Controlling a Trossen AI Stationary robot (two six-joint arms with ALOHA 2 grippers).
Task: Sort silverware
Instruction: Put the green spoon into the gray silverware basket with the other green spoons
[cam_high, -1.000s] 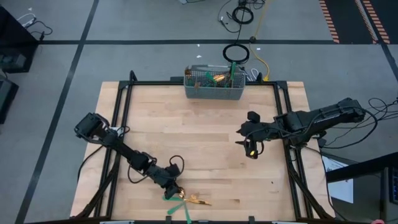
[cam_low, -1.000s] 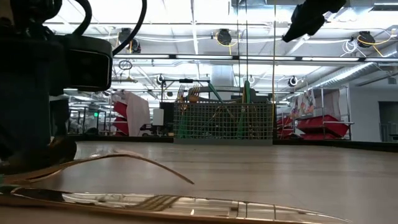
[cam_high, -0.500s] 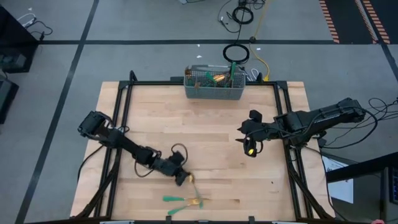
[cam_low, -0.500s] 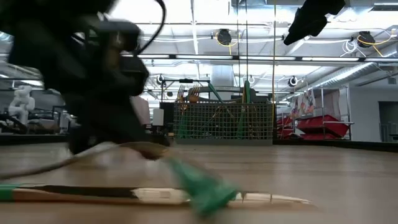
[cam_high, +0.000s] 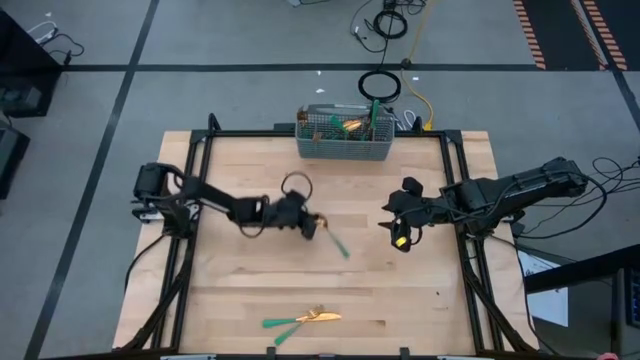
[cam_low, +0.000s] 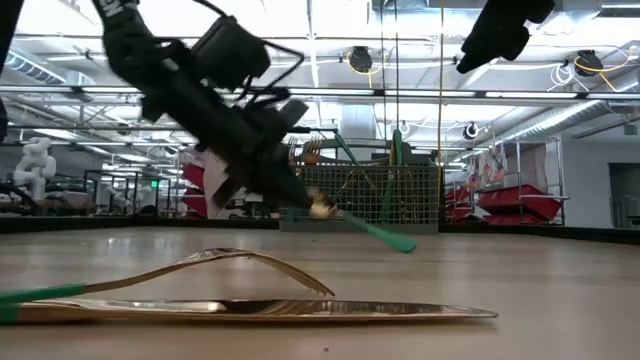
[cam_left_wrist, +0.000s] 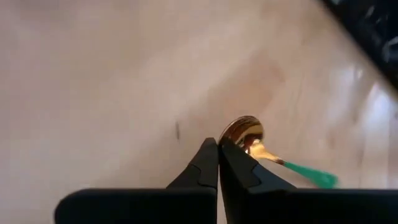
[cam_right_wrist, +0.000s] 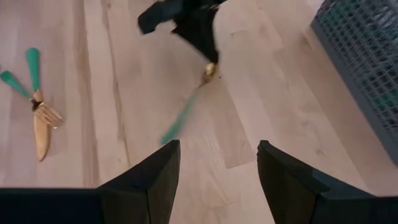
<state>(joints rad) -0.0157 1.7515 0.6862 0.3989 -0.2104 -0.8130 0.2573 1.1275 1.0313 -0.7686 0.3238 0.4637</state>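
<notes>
I'm looking down on the wooden surface (cam_high: 330, 270), and at its far edge sits the grey mesh caddy (cam_high: 343, 140) with a few gold-and-teal pieces standing in it. My left arm reaches across the middle of the surface, and the left claw (cam_high: 312, 224) is clamped together on a spoon (cam_high: 333, 238), pinching it by the edge of the gold bowl, which pokes out past the fingertips (cam_left_wrist: 211, 163) in the left wrist view. In the low view that spoon is clear of the wood, teal handle slanting down and away from the claw, with the caddy behind it. My right arm waits on the right side of the surface, the right claw (cam_high: 402, 236) held up off the wood, its two fingers (cam_right_wrist: 152, 177) spread well apart and gripping nothing, pointed toward the left claw and the spoon. Near the front edge, well apart from both claws, a fork (cam_high: 297, 331) and a knife (cam_high: 292, 320) lie flat on the surface, gold heads touching and overlapping, teal handles splayed out toward the left arm's side. In the low view the fork (cam_low: 170, 274) arches over the knife (cam_low: 300, 311).
</notes>
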